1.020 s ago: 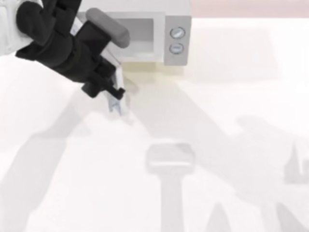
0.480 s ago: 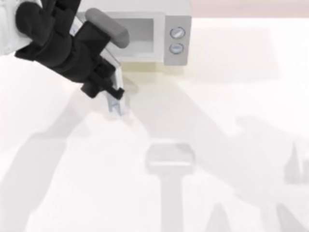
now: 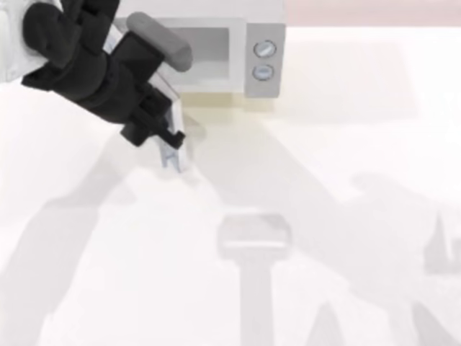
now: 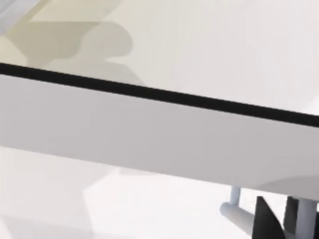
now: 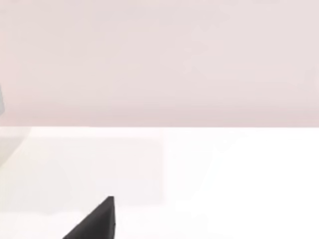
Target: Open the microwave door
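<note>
The light-grey microwave [image 3: 216, 14] stands at the back of the table, its two silver knobs [image 3: 264, 60] on the right strip and its pale interior [image 3: 209, 50] exposed. The microwave door [image 3: 177, 115] is swung out toward the front and shows edge-on. My left gripper [image 3: 171, 148] is shut on the door's pale bar handle [image 3: 174, 160] at the door's free end. In the left wrist view the door [image 4: 159, 134] fills the middle, and black fingers [image 4: 264, 221] clasp the handle [image 4: 234, 215]. Of my right gripper only one black fingertip [image 5: 99, 219] shows.
The white table [image 3: 324, 180] spreads out in front of and to the right of the microwave, crossed by grey arm shadows [image 3: 253, 238]. A pinkish wall [image 5: 159, 59] rises behind the table's far edge. My right arm is outside the top view.
Almost nothing: the left gripper and the door's free end have crept very slightly to the left.
</note>
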